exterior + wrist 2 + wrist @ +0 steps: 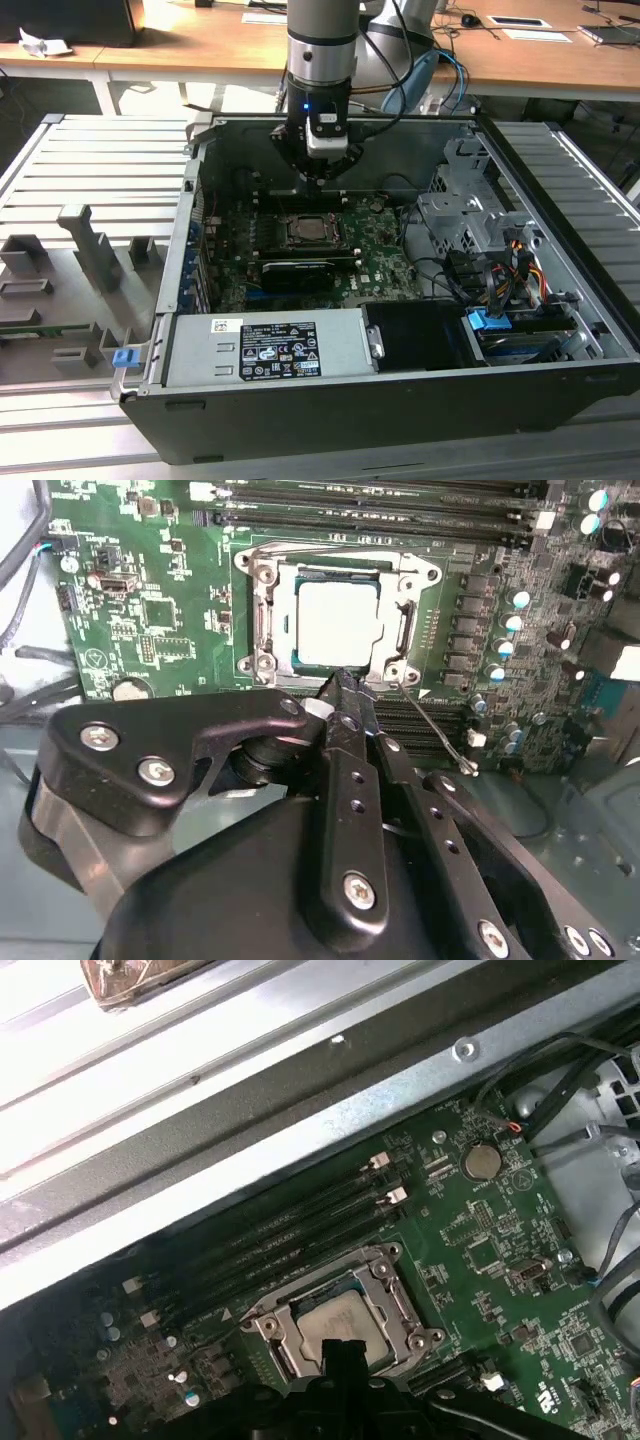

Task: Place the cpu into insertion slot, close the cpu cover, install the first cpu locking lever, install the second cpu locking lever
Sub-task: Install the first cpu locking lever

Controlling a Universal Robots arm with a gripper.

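The black gripper (345,692), fingertips pressed together on nothing, hangs just beside one edge of the square, silver-rimmed insertion slot (287,620). The pale silvery square cpu (335,620) lies seated there under the closed silver-grey frame cpu cover (408,630). A thin wire locking lever (440,732) slants free beside the tips.

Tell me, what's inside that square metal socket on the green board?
The cpu, pale face up, framed by the cpu cover. In the first wrist view the gripper hides one edge; anything beneath it is covered.
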